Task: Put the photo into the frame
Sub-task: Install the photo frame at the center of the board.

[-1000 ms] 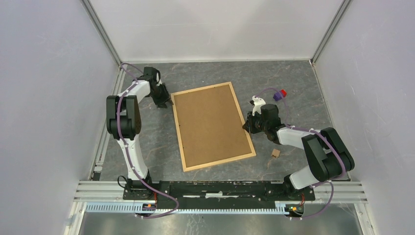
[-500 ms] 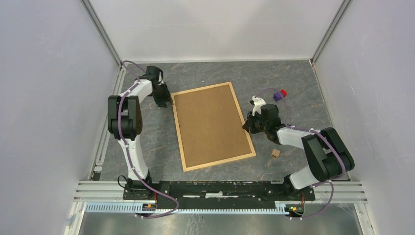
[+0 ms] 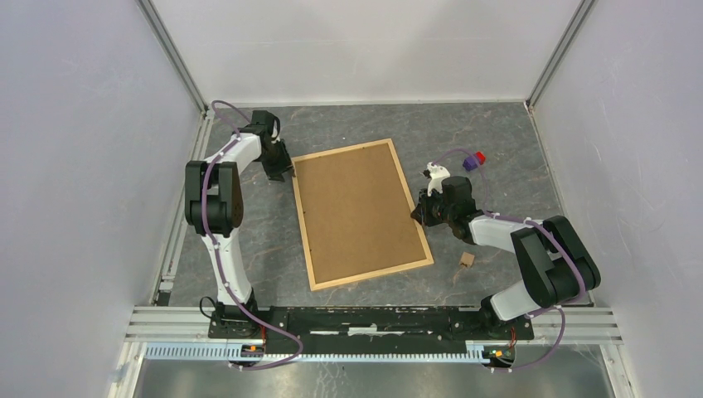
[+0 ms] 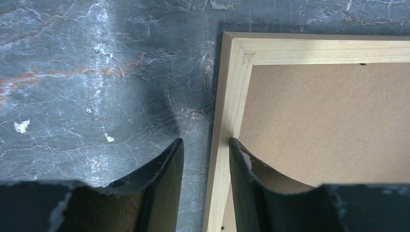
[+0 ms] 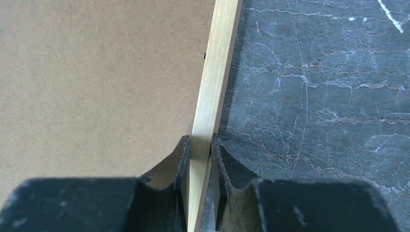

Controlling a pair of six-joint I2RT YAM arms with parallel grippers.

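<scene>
Straddling the left wooden strip of the frame [image 3: 358, 212] near its far corner, your left end effector [image 4: 205, 147] is standing released: the strip is running between its fingers, with a gap showing on the outer side. The frame is lying back side up on the surface [image 3: 506, 141], brown panel facing upward, reaching from one end effector to the other. Your right end effector [image 5: 199, 141] is clenching the frame's right strip, fingers pressing both its sides.
</scene>
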